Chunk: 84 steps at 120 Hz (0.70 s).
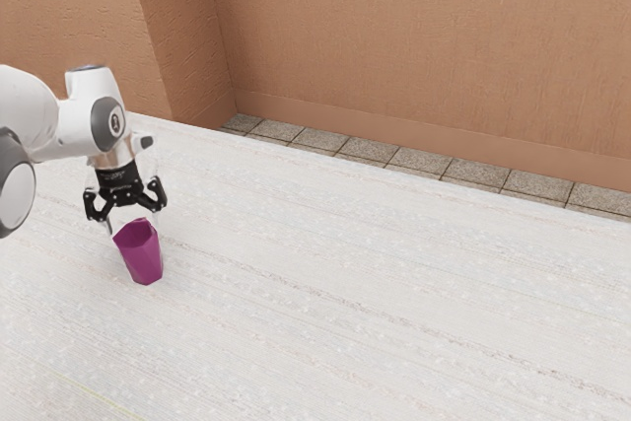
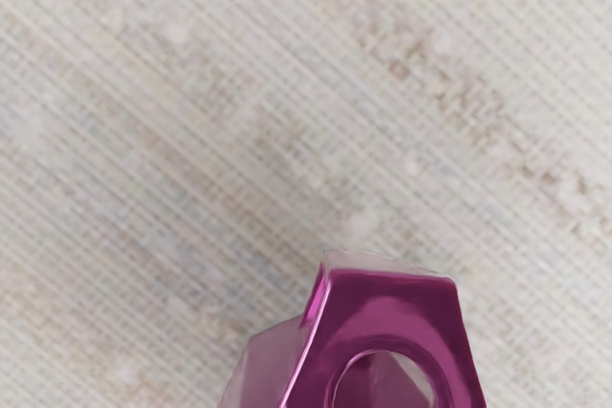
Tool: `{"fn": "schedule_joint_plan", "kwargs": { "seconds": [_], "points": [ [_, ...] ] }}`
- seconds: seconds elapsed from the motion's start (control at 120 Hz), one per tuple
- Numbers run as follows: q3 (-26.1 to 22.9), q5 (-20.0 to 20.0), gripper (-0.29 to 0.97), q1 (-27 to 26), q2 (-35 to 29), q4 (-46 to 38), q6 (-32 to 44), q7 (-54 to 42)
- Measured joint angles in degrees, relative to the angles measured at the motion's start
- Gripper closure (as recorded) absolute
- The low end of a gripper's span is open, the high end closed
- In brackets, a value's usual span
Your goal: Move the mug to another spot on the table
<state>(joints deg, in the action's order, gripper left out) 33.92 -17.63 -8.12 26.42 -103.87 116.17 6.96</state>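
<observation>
I see my gripper (image 1: 129,216) with its fingers spread apart, clamped on nothing. The mug (image 1: 139,251) stands upright on the table (image 1: 375,283) directly under it, its rim just below my fingertips. From the wrist camera the purple mug (image 2: 382,332) sits close beneath my hand, with the pale table (image 2: 191,140) around it.

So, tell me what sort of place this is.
Probably a bare simulated test room: a wide whitish table, plain terracotta walls, and a strip of stone floor tiles at the walls' foot. A purple mug stands on the table.
</observation>
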Motion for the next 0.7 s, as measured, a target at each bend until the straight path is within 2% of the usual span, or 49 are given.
{"fn": "schedule_joint_plan", "kwargs": {
  "seconds": [0.167,0.383,0.7],
  "points": [
    [0.45,-1.26,0.00,0.39,0.41,-0.45,1.66,-2.08],
    [0.80,-5.75,0.00,0.47,0.44,-0.72,2.96,-8.50],
    [0.86,-8.46,0.00,0.47,0.80,-2.81,4.04,-15.62]
  ]
}}
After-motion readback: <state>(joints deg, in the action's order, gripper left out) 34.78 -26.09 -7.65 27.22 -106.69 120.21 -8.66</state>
